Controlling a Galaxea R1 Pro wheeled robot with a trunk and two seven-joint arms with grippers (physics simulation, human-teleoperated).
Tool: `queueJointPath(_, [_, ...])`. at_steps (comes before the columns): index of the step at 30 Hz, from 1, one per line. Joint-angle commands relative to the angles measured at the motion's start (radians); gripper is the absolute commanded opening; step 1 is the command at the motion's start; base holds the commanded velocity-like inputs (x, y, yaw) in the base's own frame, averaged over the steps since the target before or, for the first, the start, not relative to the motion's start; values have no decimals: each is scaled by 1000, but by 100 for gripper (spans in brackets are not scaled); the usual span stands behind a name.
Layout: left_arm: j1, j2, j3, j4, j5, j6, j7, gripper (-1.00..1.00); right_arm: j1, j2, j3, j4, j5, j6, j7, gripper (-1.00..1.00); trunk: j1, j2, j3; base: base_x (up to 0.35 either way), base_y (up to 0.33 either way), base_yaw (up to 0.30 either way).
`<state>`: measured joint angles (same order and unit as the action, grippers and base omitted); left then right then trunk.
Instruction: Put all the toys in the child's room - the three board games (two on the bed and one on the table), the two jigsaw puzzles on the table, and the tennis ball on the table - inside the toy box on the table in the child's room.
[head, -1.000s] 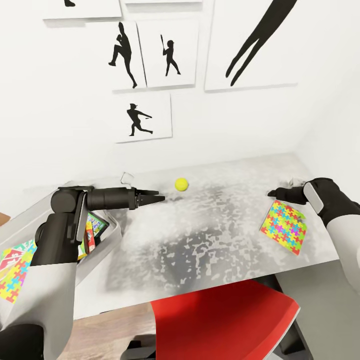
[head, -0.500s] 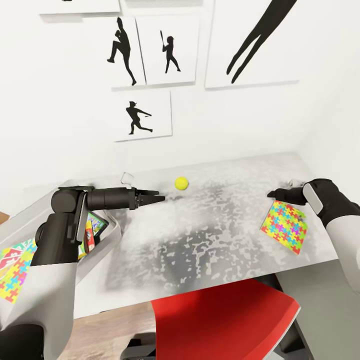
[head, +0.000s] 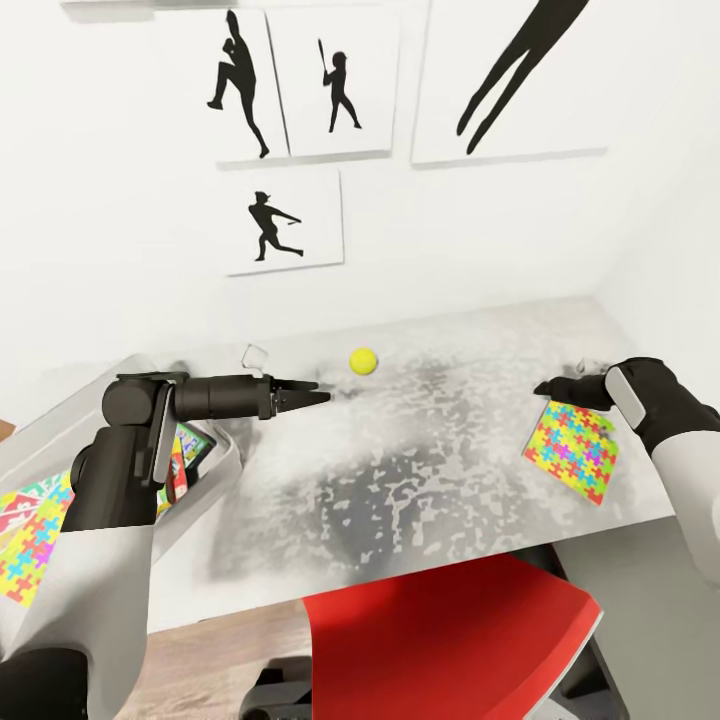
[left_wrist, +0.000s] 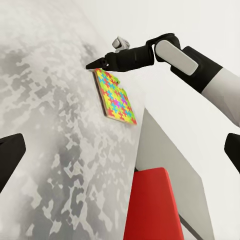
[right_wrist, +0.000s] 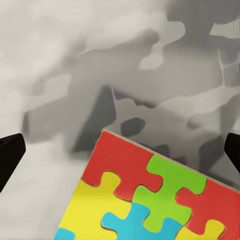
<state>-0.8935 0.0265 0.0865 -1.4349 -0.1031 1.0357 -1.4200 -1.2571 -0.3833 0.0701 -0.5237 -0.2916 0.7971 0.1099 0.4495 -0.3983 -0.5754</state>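
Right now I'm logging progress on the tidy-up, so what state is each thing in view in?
tennis ball: loose on the table, ungripped.
jigsaw puzzle: flat on the table, near its right end, not held.
toy box: on the table's left, holding colourful boxes.
left gripper: open, empty, short of the ball.
right gripper: open, empty, above the puzzle's far edge.

One tennis ball (head: 363, 360), two jigsaw puzzles (head: 571, 451) (head: 28, 545), one red chair (head: 450, 640), four silhouette pictures (head: 283, 220).

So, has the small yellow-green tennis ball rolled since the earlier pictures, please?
No; the small yellow-green tennis ball keeps its place against the back edge of the grey table; only the camera shifted.
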Motion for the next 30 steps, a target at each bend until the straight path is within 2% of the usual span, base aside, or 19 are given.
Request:
queueJointPath(1, [-1, 0, 1, -1, -10, 10, -10, 100, -1, -2, 7, -1, -1, 3, 2, 100, 1, -2, -2, 0, 0, 0])
queueJointPath(18, [-1, 0, 1, -1, -10, 10, -10, 100, -1, -2, 7, -1, -1, 7, 2, 100, 1, -2, -5, 0, 0, 0])
queueJointPath(23, [-1, 0, 1, -1, -10, 10, -10, 100, -1, 1, 7, -1, 30, 10, 2, 100, 1, -2, -5, 0, 0, 0])
queueJointPath(30, [-1, 0, 1, -1, -10, 10, -10, 100, -1, 5, 6, 1, 108, 12, 3, 100, 1, -2, -5, 0, 0, 0])
